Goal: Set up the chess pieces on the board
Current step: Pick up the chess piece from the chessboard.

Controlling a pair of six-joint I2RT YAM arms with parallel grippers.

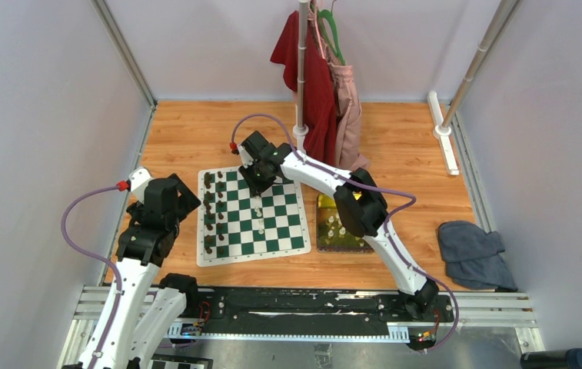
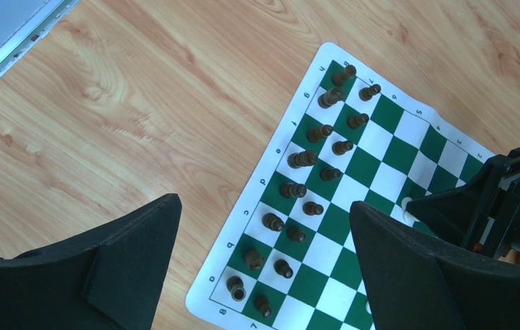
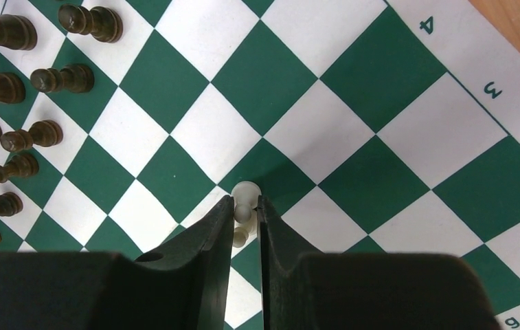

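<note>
The board [image 1: 272, 231] lies flat on the wooden table, with dark brown chessmen [image 1: 209, 215] in two rows along its left side. My right gripper [image 3: 246, 201] reaches down onto the board's far middle and is shut on a white pawn [image 3: 246, 190], whose base rests on a green square. A second white pawn [image 3: 241, 237] stands just in front of it, between the fingers. Other white chess pieces [image 1: 259, 227] stand mid-board. My left gripper [image 2: 264, 203] hovers open and holds nothing, above the board's left edge [image 2: 243, 206].
A yellow-green tray [image 1: 326, 204] with several white pieces sits right of the board, partly under the right arm. A pole with red and pink garments [image 1: 322, 84] stands behind the board. A grey cloth [image 1: 472, 254] lies at the far right.
</note>
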